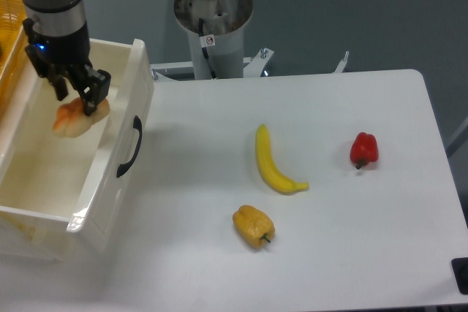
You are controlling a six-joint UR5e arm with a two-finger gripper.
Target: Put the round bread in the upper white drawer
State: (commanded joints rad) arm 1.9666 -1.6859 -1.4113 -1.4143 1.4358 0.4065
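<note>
pincer (75,100): upper left of the frame, pointing down over the open drawer; dark fingers opening at the top of the round bread, letting it go.
round bread (79,117): pale tan to orange bun, upper left of the frame, being released from above; it sits inside the outline of the drawer, over the pale interior near the back right corner; whether it touches the drawer floor cannot be told.
upper white drawer (129,78): glossy white box along the left edge of the frame, open at the top; the front panel faces right and carries a curved black handle (130,147).
yellow woven basket (9,31): only a corner shows at the far upper left, behind the drawer.
arm column (51,1): grey cylinder rising out of the top edge above the pincer, a small blue light on its lower housing.
robot base (213,12): round metal pedestal at top centre, behind the worktop.
worktop (351,239): white surface filling the centre and right of the frame.
banana (274,162): yellow, lying at centre, curved, well apart from the drawer.
yellow bell pepper (253,226): lower centre, just below the banana, not touching it.
red pepper (363,150): right of centre, alone, apart from the banana.
</note>
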